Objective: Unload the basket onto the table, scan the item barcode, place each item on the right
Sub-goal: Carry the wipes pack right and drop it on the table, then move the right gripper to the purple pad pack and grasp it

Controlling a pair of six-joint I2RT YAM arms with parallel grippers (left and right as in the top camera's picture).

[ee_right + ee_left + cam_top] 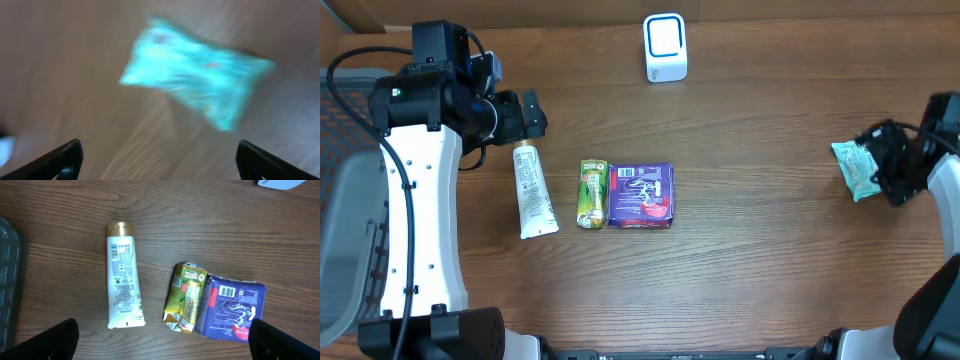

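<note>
Seen from overhead, the scanner stands at the far middle of the table, and everything else is placed from it. Nearer the robot and left of the scanner lie three items in a row: a white tube, a green-yellow packet and a purple packet touching it. Far to the scanner's right, a teal packet lies flat just beside the right gripper. The left gripper hovers left of the scanner, above the tube's cap end. In the left wrist view, the left gripper is spread wide and holds nothing. The tube shows a printed barcode near its gold cap, and the purple packet shows one on its upper face. A corner of the scanner peeks in at the top right. In the right wrist view, which is blurred, the right gripper stands released with its fingers far apart, and the teal packet lies free on the wood ahead of them. The teal packet looks finished with, so the row likely comes next. A good grasp takes the tube by its body, clear of the barcode. The arm can then turn that printed face squarely toward the scanner's window and hold it steady, untilted, close enough to read.
</note>
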